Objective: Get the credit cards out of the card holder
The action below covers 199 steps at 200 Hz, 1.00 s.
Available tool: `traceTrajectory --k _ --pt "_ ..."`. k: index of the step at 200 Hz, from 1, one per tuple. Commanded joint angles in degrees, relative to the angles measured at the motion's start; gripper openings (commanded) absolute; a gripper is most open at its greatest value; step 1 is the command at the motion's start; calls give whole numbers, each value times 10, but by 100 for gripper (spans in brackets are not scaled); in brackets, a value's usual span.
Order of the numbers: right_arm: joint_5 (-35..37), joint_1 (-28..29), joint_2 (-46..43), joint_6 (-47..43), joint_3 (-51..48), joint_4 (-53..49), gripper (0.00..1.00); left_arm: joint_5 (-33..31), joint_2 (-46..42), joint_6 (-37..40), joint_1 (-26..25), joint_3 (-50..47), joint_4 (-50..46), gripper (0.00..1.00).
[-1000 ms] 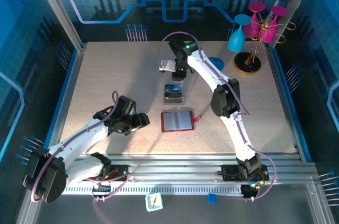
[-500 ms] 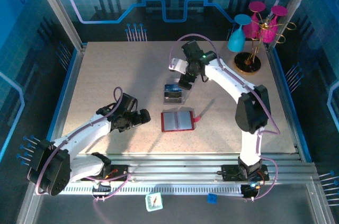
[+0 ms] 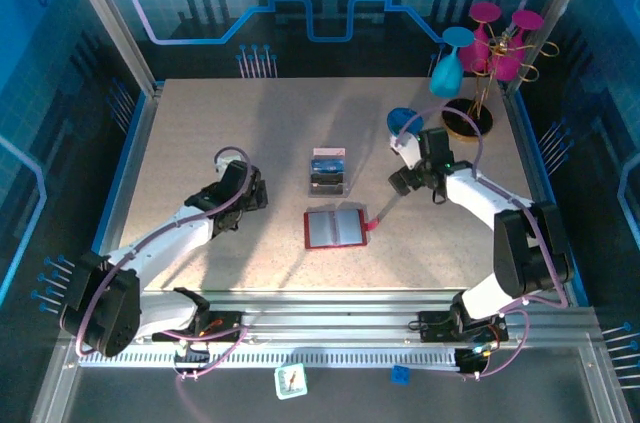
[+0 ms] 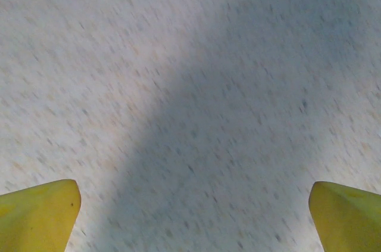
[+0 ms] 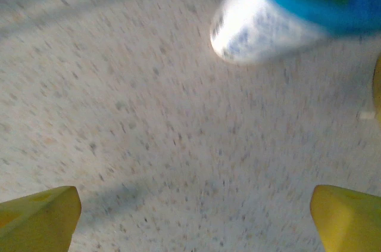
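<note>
The red card holder (image 3: 333, 229) lies open and flat at the table's middle, its thin tab (image 3: 373, 225) pointing right. Just behind it stands a clear plastic box (image 3: 328, 175) with credit cards (image 3: 327, 164) stacked in it, a blue-and-white one on top. My left gripper (image 3: 254, 189) hovers left of the holder, apart from it. In the left wrist view the left gripper (image 4: 193, 219) is open, its yellow fingertips (image 4: 41, 213) far apart over bare table. My right gripper (image 3: 401, 181) sits right of the box, and the right wrist view has the right gripper (image 5: 193, 219) open and holding nothing.
A white cup with a blue lid (image 5: 280, 14) stands just ahead of the right gripper, the same blue-lidded cup (image 3: 402, 120) at the back right. A gold stand with pink and teal glasses (image 3: 480, 53) fills the far right corner. Metal rails (image 3: 340, 328) run along the near edge.
The right arm swung from above the clear box to the right. The left arm drew back and left, away from the holder. Both grippers opened wide.
</note>
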Motion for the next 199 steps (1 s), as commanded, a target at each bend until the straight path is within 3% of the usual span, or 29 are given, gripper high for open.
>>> traceTrajectory --k 1,30,63,70,97,122,135,147,199 --pt "-1 -30 -14 91 -55 144 100 -87 25 107 18 8 92 100" --pt "29 -40 -15 122 -125 268 100 -92 62 200 37 -25 242 99" --pt "26 -41 -43 159 -179 372 100 -31 108 247 86 -114 481 99" --pt "14 -41 -50 163 -194 401 100 -25 108 243 91 -111 478 100" --pt "28 -43 -19 179 -268 582 100 60 112 268 122 -156 602 99" --pt "14 -64 11 202 -287 638 100 159 155 242 178 -189 705 99" --pt "-1 -68 2 205 -274 598 100 218 184 229 206 -194 735 99" --pt "-10 -69 2 203 -268 583 100 226 173 223 210 -176 680 99" --pt "-14 -65 5 194 -269 593 100 228 179 224 212 -180 699 99"
